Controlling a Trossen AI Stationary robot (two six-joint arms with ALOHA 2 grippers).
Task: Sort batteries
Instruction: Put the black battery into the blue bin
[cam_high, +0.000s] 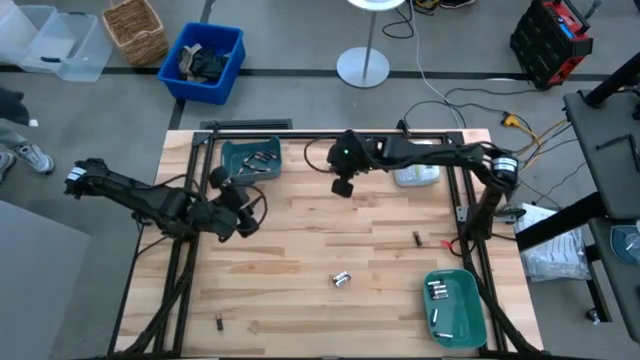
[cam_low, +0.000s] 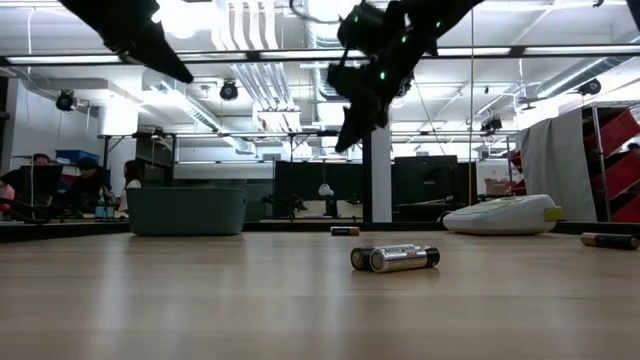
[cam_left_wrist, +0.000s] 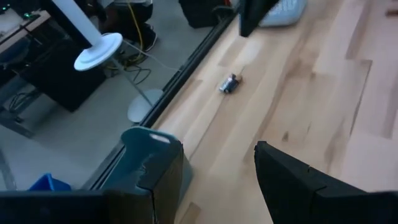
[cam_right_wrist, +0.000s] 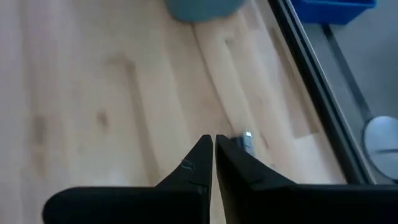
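High view: the surface (cam_high: 300, 250) carries two teal trays, one at the far-left corner (cam_high: 232, 152) holding dark cells and one at the near-right corner (cam_high: 470, 300) holding silvery cells, so sorting is partly done. Loose batteries remain: a silvery pair (cam_high: 341, 279) near the middle toward the near edge, a dark cell (cam_high: 417, 238) toward the right edge, another small dark cell (cam_high: 217, 322) near the near-left corner, and one cell close to the far edge, seen just beyond the right arm's fingertips in the right wrist view (cam_right_wrist: 242, 142). The right end effector (cam_high: 343, 186) hangs above the far middle of the surface, clenched and grasping nothing visible. The left end effector (cam_high: 218, 178) sits beside the far-left tray, released, with its fingers spread and nothing between them. The step in hand appears to be the approach to a next loose cell. The next move likely calls for the right end effector to release its fingers, descend over the cell near the far edge, and align across its short axis; the cell is tiny and round and may roll. The grey-white label maker (cam_high: 416, 176) lies at the far edge, near the right arm, and could obstruct a sweep there. The metal frame rail (cam_right_wrist: 311, 81) along the far edge limits clearance.
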